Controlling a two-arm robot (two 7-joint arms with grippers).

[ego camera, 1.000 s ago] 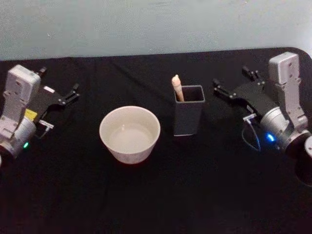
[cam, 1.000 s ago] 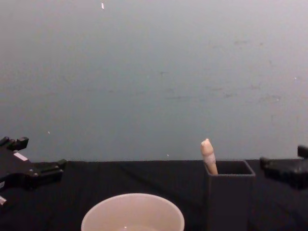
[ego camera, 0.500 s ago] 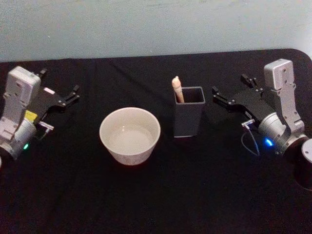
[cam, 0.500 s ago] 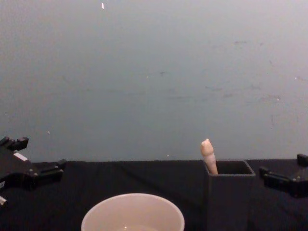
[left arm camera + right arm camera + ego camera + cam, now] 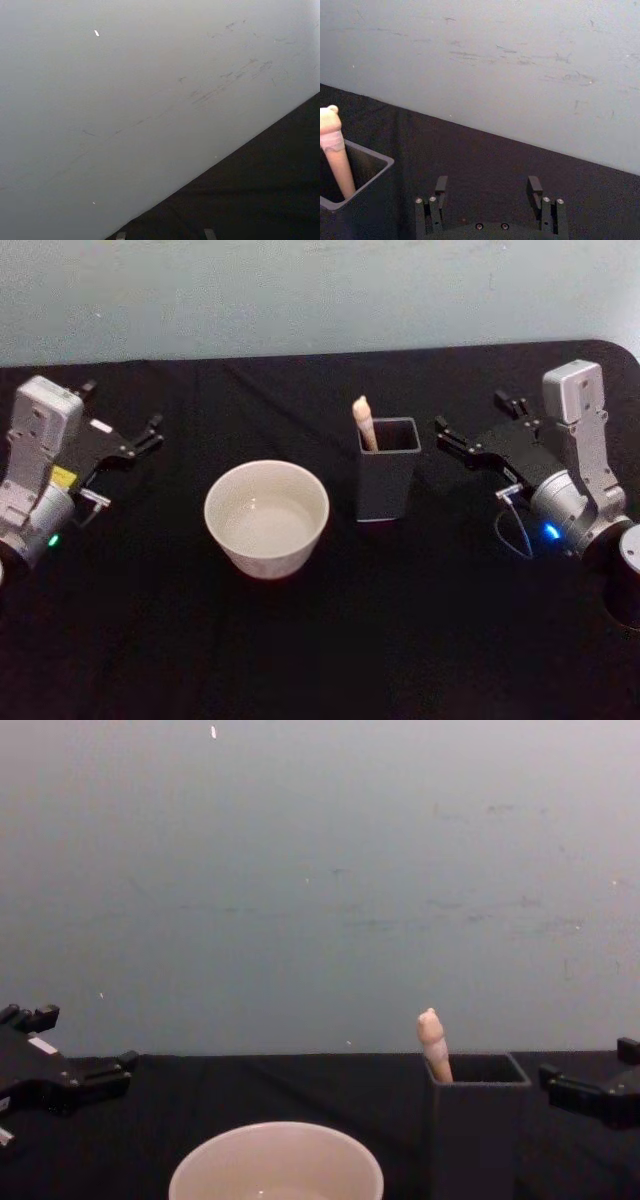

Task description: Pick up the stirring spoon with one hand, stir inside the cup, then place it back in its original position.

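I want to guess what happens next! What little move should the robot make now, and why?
Probably the right gripper should slide toward the spoon. The spoon stands in the dark holder, handle poking out, and this gripper waits just beside it with jaws open, holding nothing. The cup sits on the holder's other side, and the left gripper is much farther away.

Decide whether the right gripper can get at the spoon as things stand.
Probably yes. The right gripper, open, sits just right of the holder, and the spoon handle sticks up above the rim with nothing between.

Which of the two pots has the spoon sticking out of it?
The dark square holder, right of the round cream cup. The spoon's beige handle pokes above its rim.
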